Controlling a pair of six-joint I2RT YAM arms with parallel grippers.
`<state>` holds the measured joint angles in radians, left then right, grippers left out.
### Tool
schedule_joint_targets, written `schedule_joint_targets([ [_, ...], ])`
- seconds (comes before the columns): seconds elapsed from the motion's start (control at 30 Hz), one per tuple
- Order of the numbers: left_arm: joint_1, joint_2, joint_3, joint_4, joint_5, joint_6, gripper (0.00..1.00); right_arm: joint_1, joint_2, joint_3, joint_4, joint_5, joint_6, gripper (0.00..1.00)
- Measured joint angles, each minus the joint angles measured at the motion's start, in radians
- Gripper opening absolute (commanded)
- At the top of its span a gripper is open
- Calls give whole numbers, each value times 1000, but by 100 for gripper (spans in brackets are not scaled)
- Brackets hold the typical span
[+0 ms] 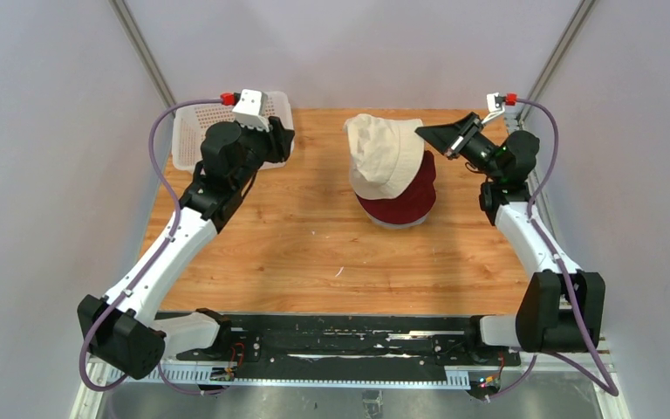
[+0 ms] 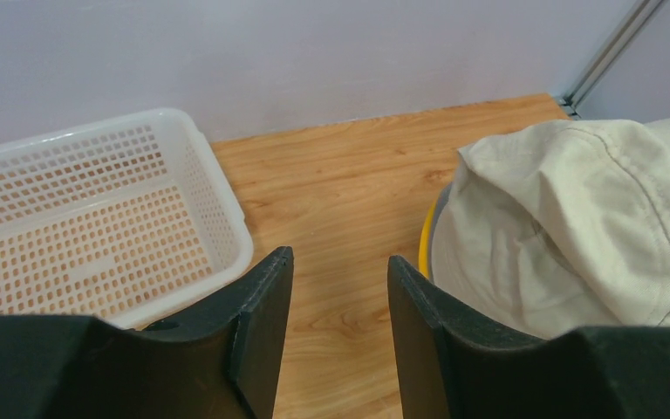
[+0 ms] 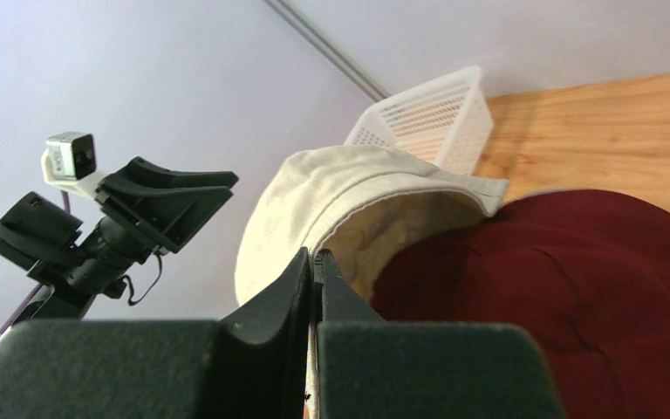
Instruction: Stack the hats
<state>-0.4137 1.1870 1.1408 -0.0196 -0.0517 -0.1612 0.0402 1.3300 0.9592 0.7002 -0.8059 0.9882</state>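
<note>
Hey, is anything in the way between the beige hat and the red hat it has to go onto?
Nothing visible. The beige hat, pinched at its brim by the right tool, already drapes over part of the dark red hat. The left tool is open, off by the basket.

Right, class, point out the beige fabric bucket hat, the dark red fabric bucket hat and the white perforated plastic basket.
beige fabric bucket hat [image 1: 386, 150], top external view, crown.
dark red fabric bucket hat [image 1: 404, 209], top external view, exposed edge.
white perforated plastic basket [image 1: 192, 131], top external view, bare floor.
</note>
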Motion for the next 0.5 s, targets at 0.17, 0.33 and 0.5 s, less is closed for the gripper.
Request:
schedule_joint_targets([
  [0.17, 0, 8, -3, 9, 8, -8, 49, -92, -14, -75, 22, -18, 22, 0],
  [0.33, 0, 15, -10, 18, 20, -15, 49, -154, -18, -135, 45, -32, 25, 0],
  [0.5, 0, 17, -38, 36, 34, -33, 49, -199, -18, -211, 53, -40, 18, 0],
])
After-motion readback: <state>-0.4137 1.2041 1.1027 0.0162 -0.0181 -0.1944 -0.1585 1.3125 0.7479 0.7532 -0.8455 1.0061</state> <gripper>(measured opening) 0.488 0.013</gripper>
